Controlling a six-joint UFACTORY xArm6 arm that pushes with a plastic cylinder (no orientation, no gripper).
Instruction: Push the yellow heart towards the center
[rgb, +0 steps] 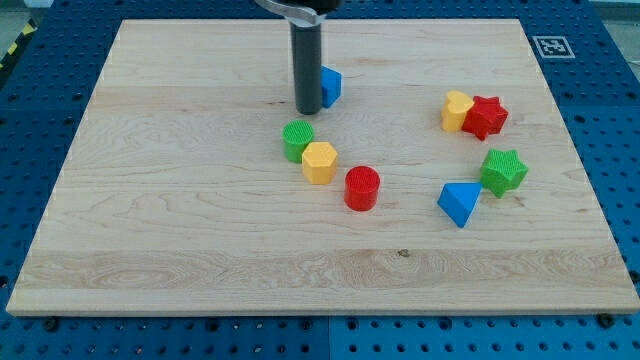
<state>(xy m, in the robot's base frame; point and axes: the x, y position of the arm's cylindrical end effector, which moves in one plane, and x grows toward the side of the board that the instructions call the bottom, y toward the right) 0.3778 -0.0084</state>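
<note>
While my tip (307, 110) rests on the wooden bench (180, 200) touching a blue block (330, 86), the yellow heart-shaped block (457, 110) lies well to the view's right, touching a red star-shaped block (486, 117). No hand exists on this rod, so no opening can be told.

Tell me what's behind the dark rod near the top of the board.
A blue block sits just behind my tip, peeking out on the view's right. Its left part is covered by the rod, so its full shape cannot be made out.
</note>
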